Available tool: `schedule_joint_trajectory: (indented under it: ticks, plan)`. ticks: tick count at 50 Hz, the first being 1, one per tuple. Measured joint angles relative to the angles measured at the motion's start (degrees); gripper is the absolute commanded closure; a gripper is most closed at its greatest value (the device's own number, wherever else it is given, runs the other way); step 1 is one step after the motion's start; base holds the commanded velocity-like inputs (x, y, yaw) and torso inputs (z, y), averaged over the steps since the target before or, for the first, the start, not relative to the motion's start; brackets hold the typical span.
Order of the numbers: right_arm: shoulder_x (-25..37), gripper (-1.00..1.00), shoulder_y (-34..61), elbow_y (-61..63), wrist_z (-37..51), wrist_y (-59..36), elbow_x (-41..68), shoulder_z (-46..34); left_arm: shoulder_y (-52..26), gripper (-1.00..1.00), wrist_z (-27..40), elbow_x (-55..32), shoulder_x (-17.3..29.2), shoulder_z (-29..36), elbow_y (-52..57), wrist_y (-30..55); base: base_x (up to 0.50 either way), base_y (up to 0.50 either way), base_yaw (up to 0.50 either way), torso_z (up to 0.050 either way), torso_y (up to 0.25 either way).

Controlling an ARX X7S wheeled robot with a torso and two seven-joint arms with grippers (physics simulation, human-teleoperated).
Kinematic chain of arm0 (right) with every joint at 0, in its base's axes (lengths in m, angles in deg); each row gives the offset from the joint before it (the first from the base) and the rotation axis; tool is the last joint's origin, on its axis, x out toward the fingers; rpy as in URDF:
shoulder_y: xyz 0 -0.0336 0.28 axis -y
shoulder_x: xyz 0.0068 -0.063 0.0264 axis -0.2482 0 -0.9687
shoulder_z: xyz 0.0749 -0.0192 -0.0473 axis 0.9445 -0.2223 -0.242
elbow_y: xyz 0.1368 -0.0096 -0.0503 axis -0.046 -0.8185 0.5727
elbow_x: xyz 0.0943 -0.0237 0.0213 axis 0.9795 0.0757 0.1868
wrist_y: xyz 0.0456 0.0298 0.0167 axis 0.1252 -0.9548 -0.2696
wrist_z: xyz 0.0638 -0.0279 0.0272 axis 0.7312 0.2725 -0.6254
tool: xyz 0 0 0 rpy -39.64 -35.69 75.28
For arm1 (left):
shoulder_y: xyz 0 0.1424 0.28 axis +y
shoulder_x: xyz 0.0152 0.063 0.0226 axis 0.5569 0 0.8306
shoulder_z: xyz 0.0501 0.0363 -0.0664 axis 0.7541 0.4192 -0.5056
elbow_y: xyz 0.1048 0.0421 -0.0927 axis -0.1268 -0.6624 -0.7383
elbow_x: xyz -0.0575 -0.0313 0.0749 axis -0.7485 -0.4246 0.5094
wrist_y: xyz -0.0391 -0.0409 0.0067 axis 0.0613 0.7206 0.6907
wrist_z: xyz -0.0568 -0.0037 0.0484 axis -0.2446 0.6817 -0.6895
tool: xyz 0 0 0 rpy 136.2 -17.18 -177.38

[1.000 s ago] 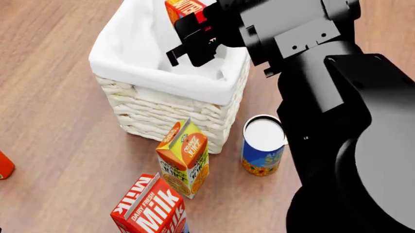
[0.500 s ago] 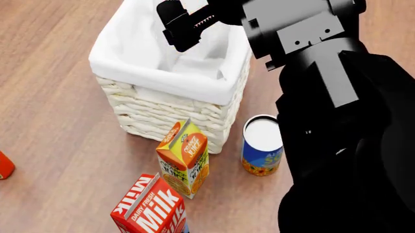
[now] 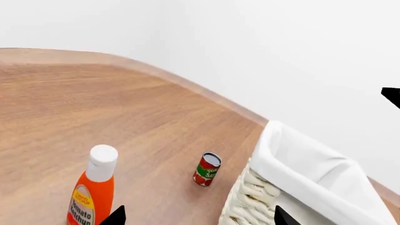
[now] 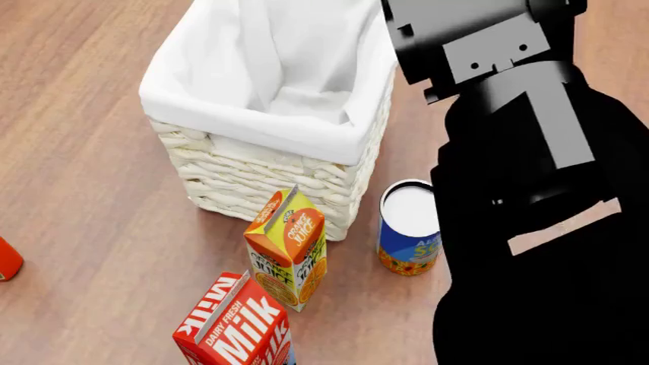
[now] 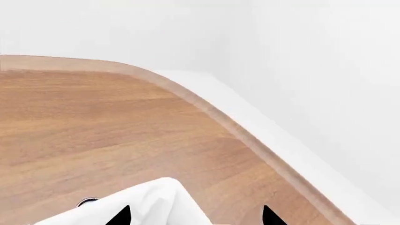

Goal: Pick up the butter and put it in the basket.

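i'm seeing no butter; the basket (image 4: 266, 114) liner is hiding its floor. both grippers' fingers are showing only cropped tips, spread apart, holding nothing.

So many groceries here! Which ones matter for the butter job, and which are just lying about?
Part of the job:
- basket
- butter: not visible now, so I can't place it

Just lying about:
- orange juice carton
- milk carton
- blue can
- ketchup bottle
- small red can
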Motion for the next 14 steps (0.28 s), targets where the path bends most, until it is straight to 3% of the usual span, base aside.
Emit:
schedule_joint_trajectory:
  ticks: [14]
  plan:
    - [12.6, -1.0, -8.8, 32.2, 17.0, -3.0, -0.6, 1.5, -0.2, -1.0, -1.4, 1.1, 0.1, 0.4, -1.0, -0.9, 0.0, 0.0, 0.0, 0.0, 0.0]
